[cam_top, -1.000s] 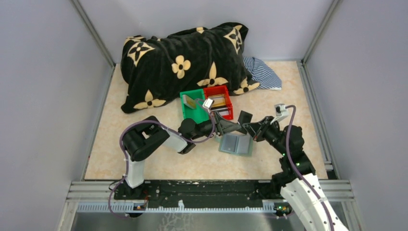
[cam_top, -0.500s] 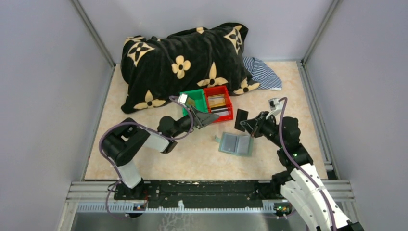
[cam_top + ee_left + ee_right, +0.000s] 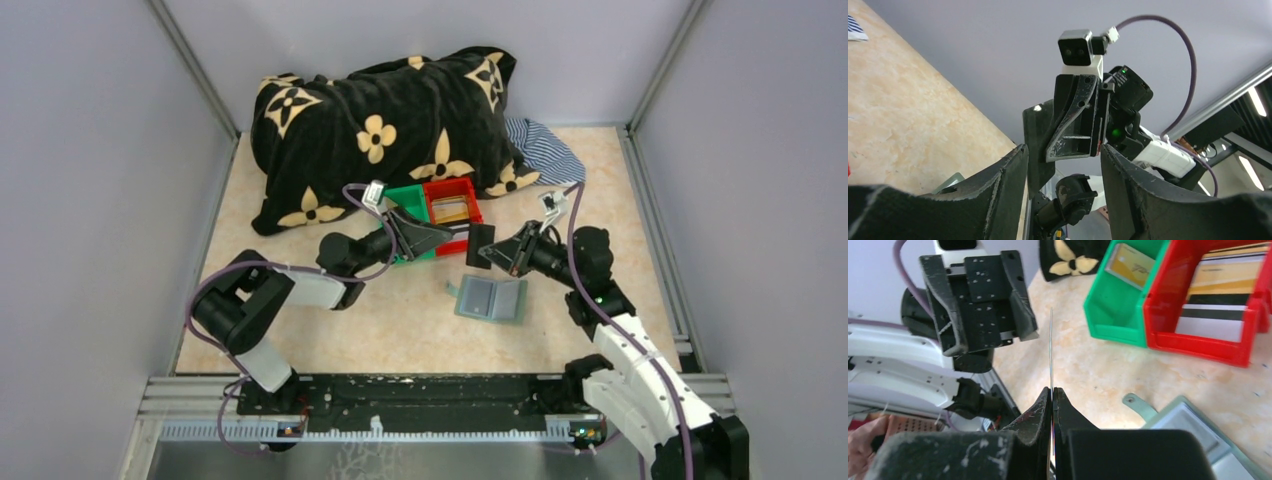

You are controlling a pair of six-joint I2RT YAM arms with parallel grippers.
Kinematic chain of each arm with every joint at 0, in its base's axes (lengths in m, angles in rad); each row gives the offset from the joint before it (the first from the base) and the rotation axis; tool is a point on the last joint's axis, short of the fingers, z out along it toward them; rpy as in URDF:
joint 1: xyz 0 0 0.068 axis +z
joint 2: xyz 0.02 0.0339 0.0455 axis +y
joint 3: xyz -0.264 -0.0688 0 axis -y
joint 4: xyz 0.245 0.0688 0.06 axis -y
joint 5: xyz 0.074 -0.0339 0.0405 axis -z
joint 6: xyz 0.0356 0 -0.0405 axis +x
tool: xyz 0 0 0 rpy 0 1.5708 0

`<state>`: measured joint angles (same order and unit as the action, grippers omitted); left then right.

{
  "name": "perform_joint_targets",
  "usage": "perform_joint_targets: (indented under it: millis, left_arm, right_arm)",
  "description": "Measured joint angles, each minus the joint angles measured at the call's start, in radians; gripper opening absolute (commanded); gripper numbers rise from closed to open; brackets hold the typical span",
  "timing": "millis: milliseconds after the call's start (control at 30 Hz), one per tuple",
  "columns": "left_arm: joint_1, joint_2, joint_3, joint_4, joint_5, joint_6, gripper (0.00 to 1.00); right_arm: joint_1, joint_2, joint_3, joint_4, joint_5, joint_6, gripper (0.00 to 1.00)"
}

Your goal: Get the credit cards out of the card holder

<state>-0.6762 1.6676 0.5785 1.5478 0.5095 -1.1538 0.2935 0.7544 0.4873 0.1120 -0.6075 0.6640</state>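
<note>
Credit card (image 3: 481,246) is pinched in the right gripper (image 3: 500,255), clear of the card holder (image 3: 490,298); left gripper (image 3: 443,238) open, empty. Next step is probably passing it to the left gripper.

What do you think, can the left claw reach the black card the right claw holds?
Probably yes. The left claw is open and faces the black card, which the right claw pinches by one edge. Nothing appears to stand between them.

black flowered blanket (image 3: 380,130) at the back, striped cloth (image 3: 545,150) at its right end; green bin (image 3: 1110,325) and red bin (image 3: 1198,347) touching.
</note>
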Motion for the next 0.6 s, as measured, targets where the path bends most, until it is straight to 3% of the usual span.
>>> perform_joint_targets:
  millis: [167, 400, 600]
  left_arm:
    - [-0.016, 0.042, 0.077, 0.0, 0.076, 0.007, 0.61]
    - [0.012, 0.089, 0.257, 0.003, 0.308, 0.021, 0.63]
    - [0.027, 0.233, 0.36, 0.003, 0.47, -0.086, 0.62]
  right_arm:
    - [0.0, 0.07, 0.014, 0.092, -0.152, 0.029, 0.0]
    - [-0.002, 0.072, 0.043, 0.083, -0.353, 0.037, 0.0]
    - [-0.001, -0.005, 0.043, 0.08, -0.461, 0.053, 0.0]
